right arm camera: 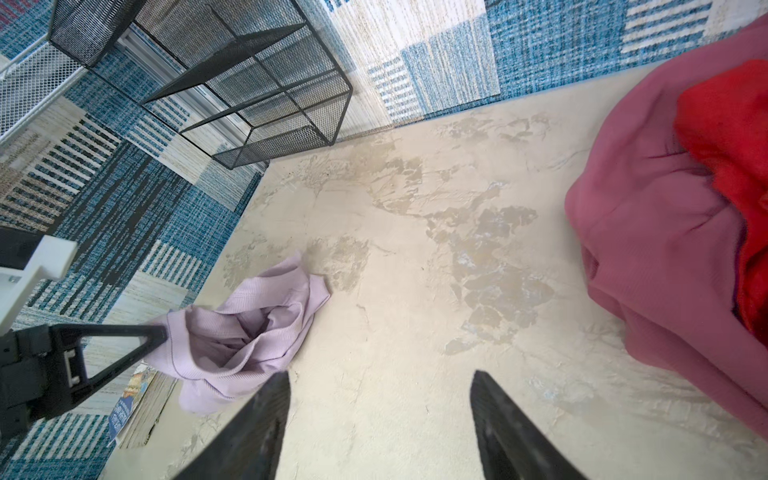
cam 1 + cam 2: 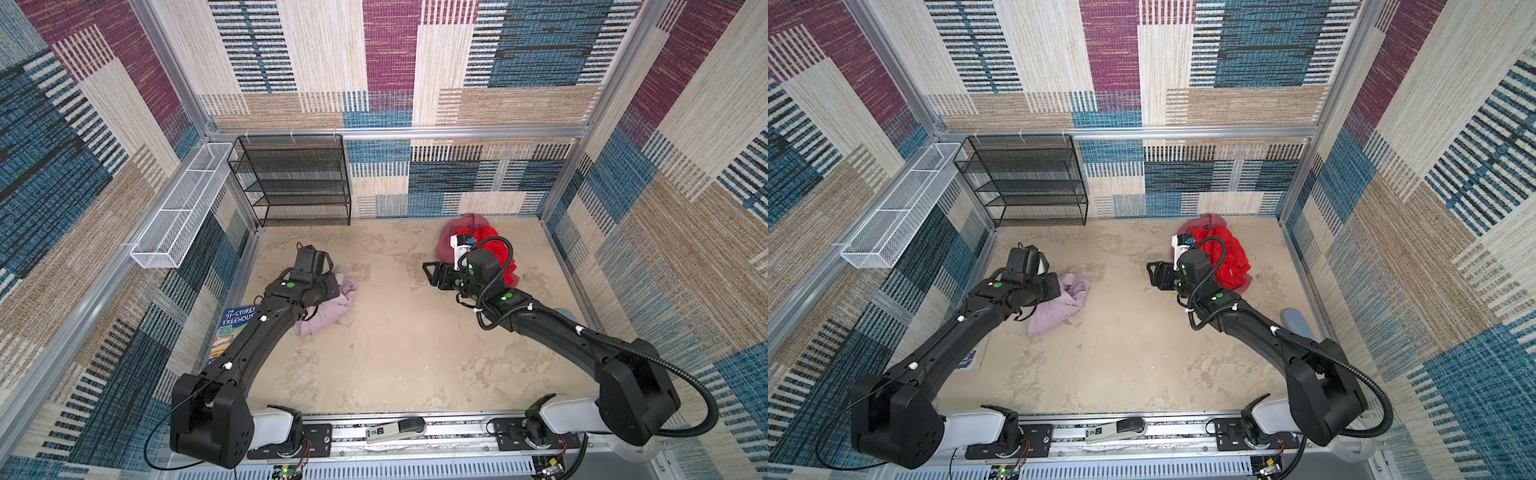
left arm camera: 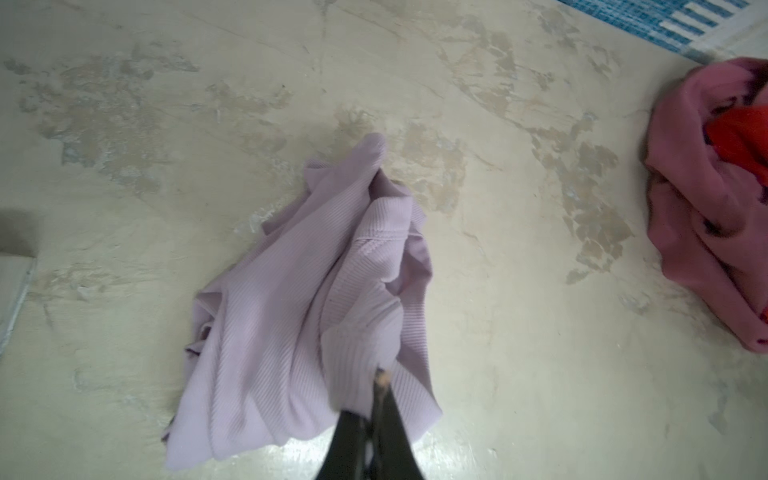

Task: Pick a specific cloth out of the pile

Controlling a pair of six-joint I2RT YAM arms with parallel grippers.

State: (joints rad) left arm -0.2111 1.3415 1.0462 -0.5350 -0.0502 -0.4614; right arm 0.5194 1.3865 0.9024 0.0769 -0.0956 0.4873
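- Book, bench 8 o'clock; cover reads "THE 91-STOREY TREEHOUSE".
- Cloth, lilac, ribbed, 9 o'clock, well apart from pile. One edge is pinched in the left gripper; the rest lies on the bench.
- Right gripper, jaws spread over bare bench, beside pile.
- Pile, red over rose, 1 o'clock.
- Mesh shelf, black, 11 o'clock.
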